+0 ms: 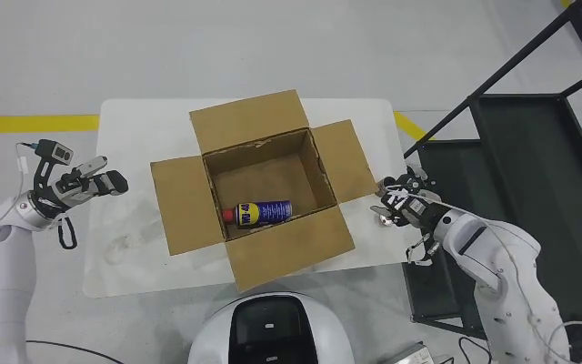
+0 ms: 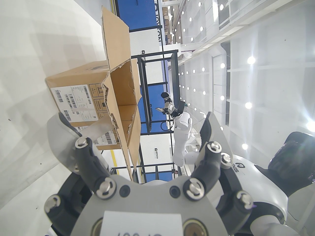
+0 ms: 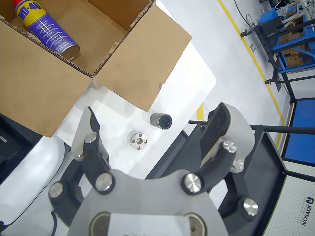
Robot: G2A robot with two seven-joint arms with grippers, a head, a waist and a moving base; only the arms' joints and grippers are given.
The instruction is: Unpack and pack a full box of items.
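Top view: an open cardboard box (image 1: 179, 205) sits mid-table (image 1: 136, 127), all four flaps spread out. One spray can (image 1: 258, 214) lies on its side on the box floor, close to the wall nearest me, red cap toward my left arm's side. The left gripper (image 1: 109, 178) hangs over the table's left edge, well apart from the box. The right gripper (image 1: 393, 207) hovers just off the right flap.

Left wrist view: the left gripper (image 2: 134, 120) has its fingers spread wide, with nothing between them. The box (image 2: 81, 84) is seen side-on, with labels on its wall.

Right wrist view: the right gripper (image 3: 155, 112) is also wide open and empty. Below it, on the table beside the flap, lie a small metal cylinder (image 3: 161, 121) and a flanged metal disc (image 3: 139, 141). The can (image 3: 45, 26) shows inside the box.

I judge the can to be rigid, smooth and apt to roll, with moderate weight. I would grip it across the middle of its body, reaching straight down to avoid the near wall.
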